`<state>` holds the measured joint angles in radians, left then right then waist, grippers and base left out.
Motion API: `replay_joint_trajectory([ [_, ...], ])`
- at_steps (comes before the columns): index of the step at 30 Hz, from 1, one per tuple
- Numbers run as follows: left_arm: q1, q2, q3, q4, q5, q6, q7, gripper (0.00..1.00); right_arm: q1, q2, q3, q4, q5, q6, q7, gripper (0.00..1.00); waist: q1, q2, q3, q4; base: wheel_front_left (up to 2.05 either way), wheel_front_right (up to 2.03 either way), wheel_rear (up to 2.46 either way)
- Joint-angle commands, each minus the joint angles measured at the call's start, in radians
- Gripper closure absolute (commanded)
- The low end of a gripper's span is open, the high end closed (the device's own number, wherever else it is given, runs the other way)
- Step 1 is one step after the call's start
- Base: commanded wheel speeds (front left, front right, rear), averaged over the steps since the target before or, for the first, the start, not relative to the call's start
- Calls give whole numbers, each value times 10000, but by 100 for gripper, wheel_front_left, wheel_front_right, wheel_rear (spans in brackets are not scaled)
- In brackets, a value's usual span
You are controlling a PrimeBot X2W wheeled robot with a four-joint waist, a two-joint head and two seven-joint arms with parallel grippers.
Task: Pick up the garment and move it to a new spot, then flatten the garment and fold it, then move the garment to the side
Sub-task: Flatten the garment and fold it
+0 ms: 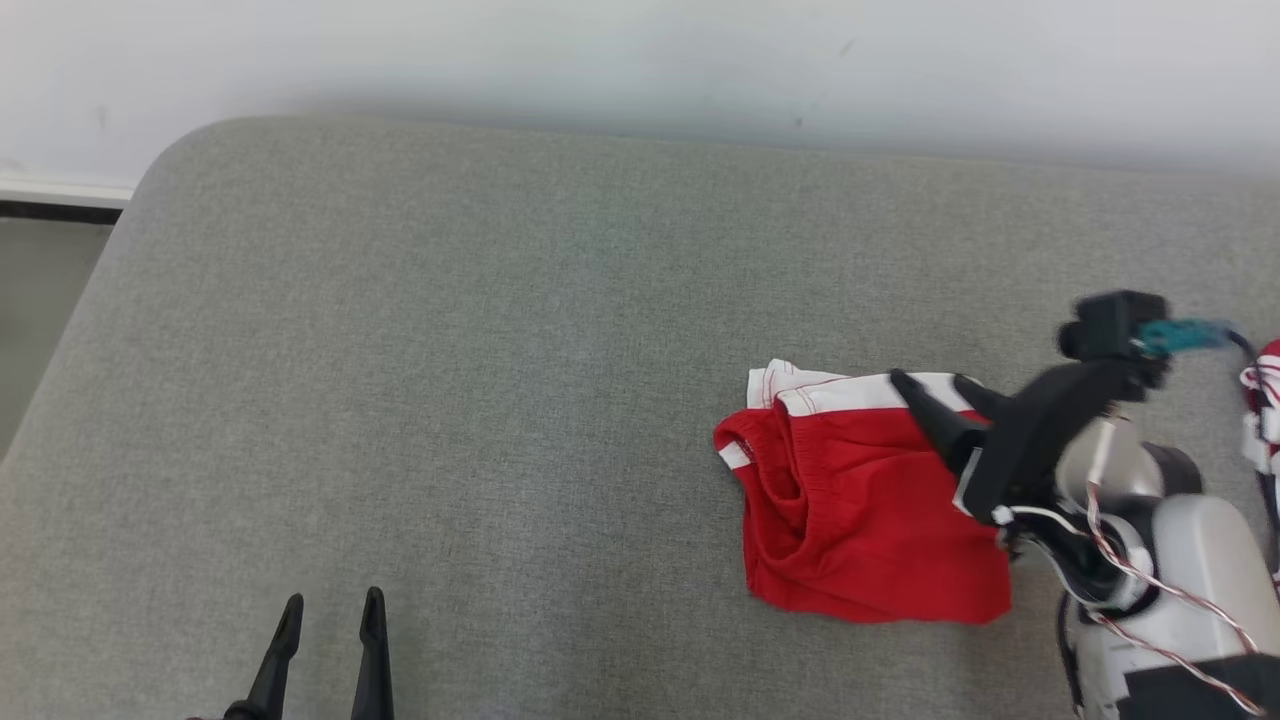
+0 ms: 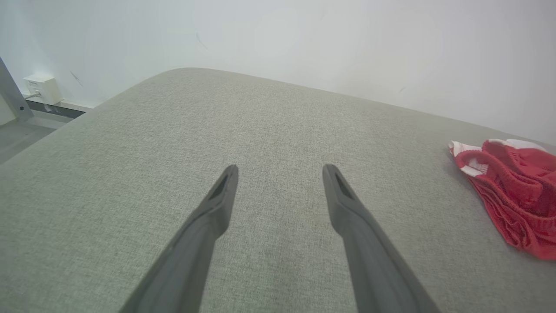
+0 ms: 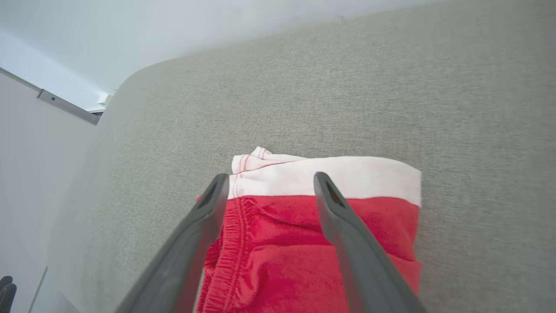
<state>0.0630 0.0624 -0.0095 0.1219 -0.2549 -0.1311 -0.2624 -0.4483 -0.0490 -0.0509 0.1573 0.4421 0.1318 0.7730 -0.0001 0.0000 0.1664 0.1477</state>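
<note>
Counter [image 1: 500, 300] in grey fabric bears the red garment [image 1: 870, 510], roughly folded on its right half. It looks soft, light and limp, probably best pinched at the firmer white band. Right gripper [image 1: 928, 380] slants down over that band, fingers spread, holding nothing. Left gripper [image 1: 333, 597], also spread, rests well left of the garment.

The right gripper [image 1: 928, 378] has two long, pointy black fingers; its forearm [image 1: 1205, 560] is round and pale grey; twisted red-and-white wires [image 1: 1128, 568] run along it; a teal plug [image 1: 1182, 335] sits at its twelve o'clock; the left gripper [image 1: 334, 597] has matching black fingers.
</note>
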Motion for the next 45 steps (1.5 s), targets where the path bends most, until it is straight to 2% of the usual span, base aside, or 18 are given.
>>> replay_joint_trajectory([
  [1, 157, -21, 21, -44, 50, 14, -27, 0, 344, -18, -320, -210, -151, -25, -375, 0, 1, 0, -136, -135, 0, 0, 0],
  [5, 180, -29, -34, -77, 56, 14, -27, 0, 1060, -12, -1128, -529, -325, -25, -1682, 0, 1, 0, -249, -229, 0, 0, 0],
  [9, 234, -40, -54, -68, 64, 14, -27, 0, 1783, -15, -1423, -605, -298, -25, -3152, 0, 1, 0, -389, -296, 0, 0, 0],
  [18, 499, -60, -94, 60, 11, 14, -27, 0, 3946, -17, -980, -636, -1486, -25, -6756, 0, 1, 0, -1002, -490, 0, 0, 0],
  [22, 656, -75, -116, 93, -32, 14, -27, 0, 4667, -21, -647, -367, -1873, -25, -7569, 0, 1, 0, -1247, -638, 0, 0, 0],
  [29, 777, -90, -193, 71, -43, 13, -27, 0, 4798, -20, -201, -142, -2303, -25, -7905, 0, 1, 0, -1421, -683, 0, 0, 0],
  [36, 821, -89, -188, 37, -54, 13, -27, 0, 4326, -20, 191, -200, -2550, -25, -7695, 0, 1, 0, -1427, -558, 0, 0, 0],
  [40, 765, -94, -224, 15, -56, 13, -27, 0, 3377, -21, 757, -59, -2896, -25, -6941, 0, 1, 0, -1298, -476, 0, 0, 0],
  [45, 552, -99, -339, 3, -90, 13, -27, 0, 1751, -18, 1419, 609, -3347, -25, -5250, 0, 1, 0, -1027, -232, 0, 0, 0],
])
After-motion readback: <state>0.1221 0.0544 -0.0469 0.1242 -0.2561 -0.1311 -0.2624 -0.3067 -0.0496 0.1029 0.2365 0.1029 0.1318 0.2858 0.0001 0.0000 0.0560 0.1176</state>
